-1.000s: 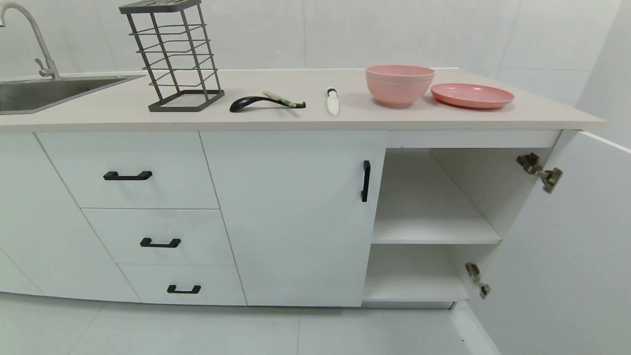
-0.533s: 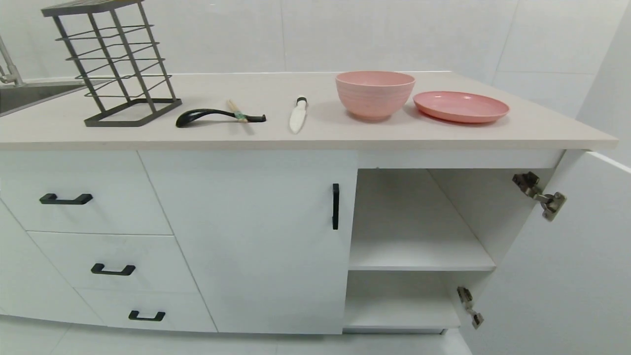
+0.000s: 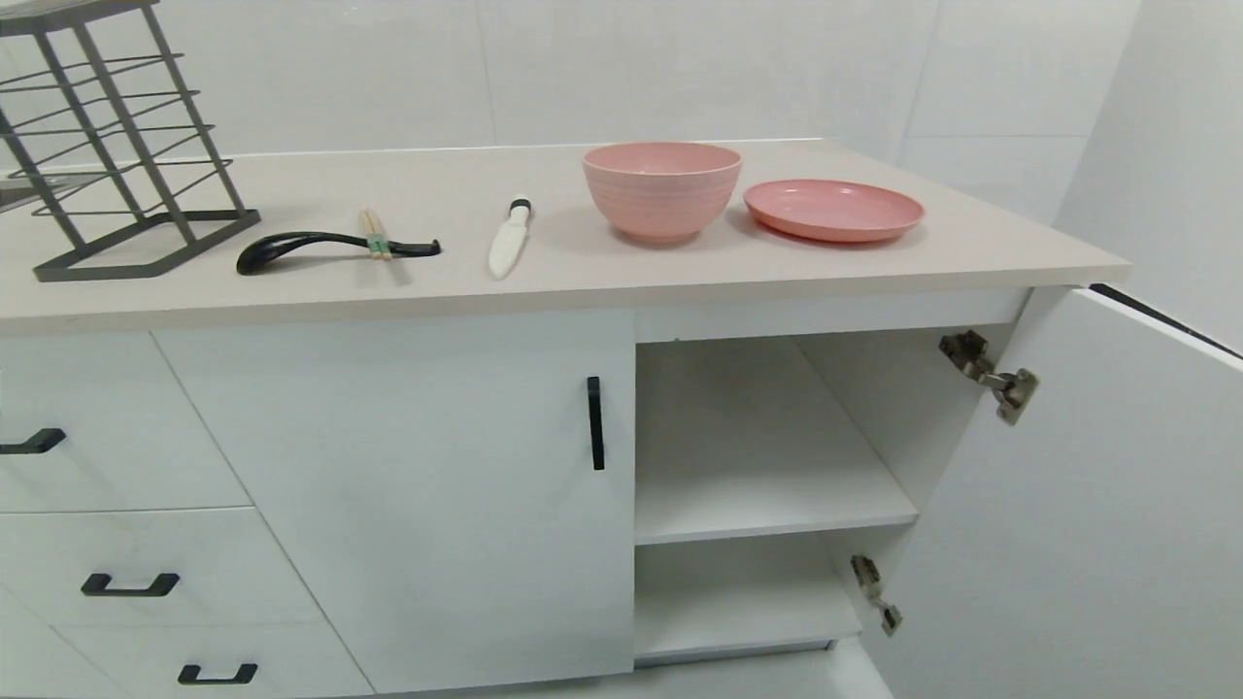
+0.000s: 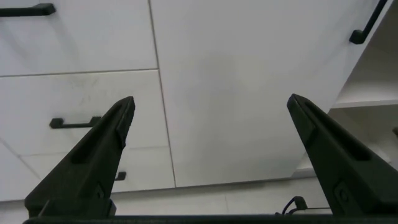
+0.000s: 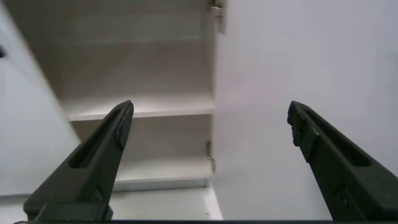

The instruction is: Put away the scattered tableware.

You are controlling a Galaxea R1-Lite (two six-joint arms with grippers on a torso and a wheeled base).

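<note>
Looking from the head, I see all the tableware on the worktop (image 3: 777, 267). A pink bowl (image 3: 661, 189) sits toward my right with a pink plate (image 3: 832, 209) just beside it. A white knife (image 3: 509, 241) lies nearer the middle, then a black spoon (image 3: 320, 248) with chopsticks (image 3: 374, 238) across its handle, and a wire rack (image 3: 117, 155) stands far left. Below the bowl the cupboard is open, showing a shelf (image 3: 767, 485), its door (image 3: 1068, 505) swung out to my right.

At the left wrist, my left jaws are spread with nothing between them, low before the closed door (image 4: 236, 93) and the drawers (image 4: 81, 112).

At the right wrist, my right jaws are equally spread and hold nothing, facing the shelf with the open door alongside.

I judge three risks. Raising my right arm toward the plate could clip the open door. Lifting the bowl could knock the plate, since they sit so close. Taking the spoon first would likely roll the chopsticks off its handle toward the worktop's edge.
</note>
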